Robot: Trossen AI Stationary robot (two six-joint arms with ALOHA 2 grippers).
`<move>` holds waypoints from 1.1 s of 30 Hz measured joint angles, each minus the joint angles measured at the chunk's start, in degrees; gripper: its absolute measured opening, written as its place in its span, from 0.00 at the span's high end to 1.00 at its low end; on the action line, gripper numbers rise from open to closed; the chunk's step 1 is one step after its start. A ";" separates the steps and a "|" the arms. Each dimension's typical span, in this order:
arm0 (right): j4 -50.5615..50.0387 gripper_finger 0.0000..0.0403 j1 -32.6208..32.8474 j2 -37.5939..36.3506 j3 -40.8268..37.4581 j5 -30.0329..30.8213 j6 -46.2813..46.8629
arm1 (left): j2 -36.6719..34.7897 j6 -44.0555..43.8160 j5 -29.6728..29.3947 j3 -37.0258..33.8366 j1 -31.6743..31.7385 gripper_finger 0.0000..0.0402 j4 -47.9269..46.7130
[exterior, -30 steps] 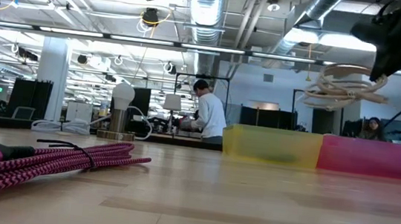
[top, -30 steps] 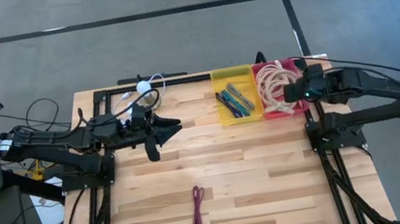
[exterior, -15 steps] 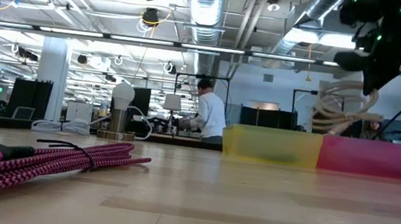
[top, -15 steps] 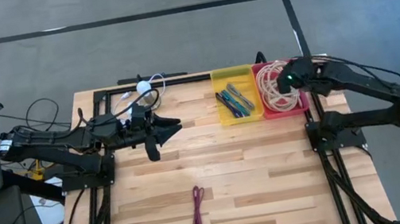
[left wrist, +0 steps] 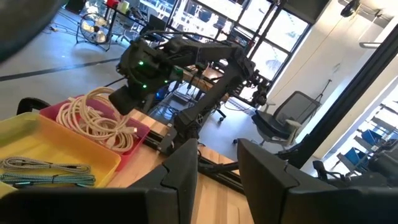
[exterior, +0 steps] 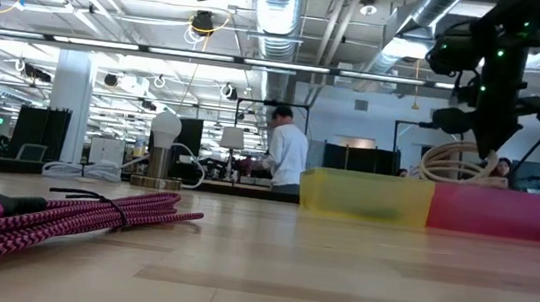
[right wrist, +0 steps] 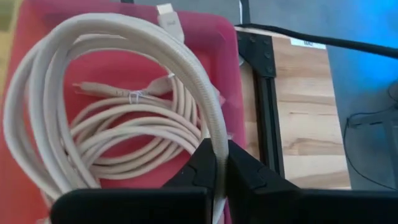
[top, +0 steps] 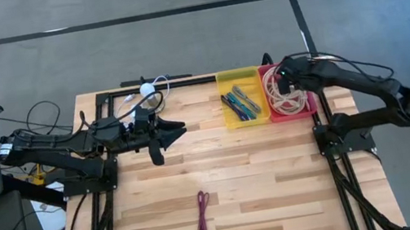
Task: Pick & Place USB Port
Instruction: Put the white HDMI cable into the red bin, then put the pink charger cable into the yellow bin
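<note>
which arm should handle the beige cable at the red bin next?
Right. The right gripper is already shut on the beige cable, directly over the red bin. The left gripper is open, hovering mid-table, well away from it.

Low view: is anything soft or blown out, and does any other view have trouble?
Low view: the purple braided cable in the foreground is sharp, and the ceiling lights glare. Left wrist view: the windows behind are bright, and the left gripper is dark against them. Right wrist view: the beige cable in the red bin reads sharp.
</note>
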 joint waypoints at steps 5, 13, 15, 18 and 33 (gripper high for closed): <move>-0.21 0.87 -0.51 1.89 0.00 -0.26 -0.15 | 0.00 0.00 0.00 0.00 0.00 0.72 -0.44; -0.50 0.76 0.00 -0.45 -0.02 -8.14 -4.87 | 0.00 0.00 0.00 0.00 0.00 0.72 -0.46; -0.32 0.75 1.24 -2.20 -0.02 -11.21 -5.98 | 0.00 0.00 0.00 0.00 0.00 0.72 -0.48; 1.72 0.76 3.98 -5.76 -0.02 -16.91 -7.49 | 0.00 0.00 0.00 0.00 0.00 0.72 -0.59; 35.18 0.77 21.70 -22.25 0.00 -37.84 -5.53 | 0.00 0.00 0.00 0.00 -0.02 0.72 -0.39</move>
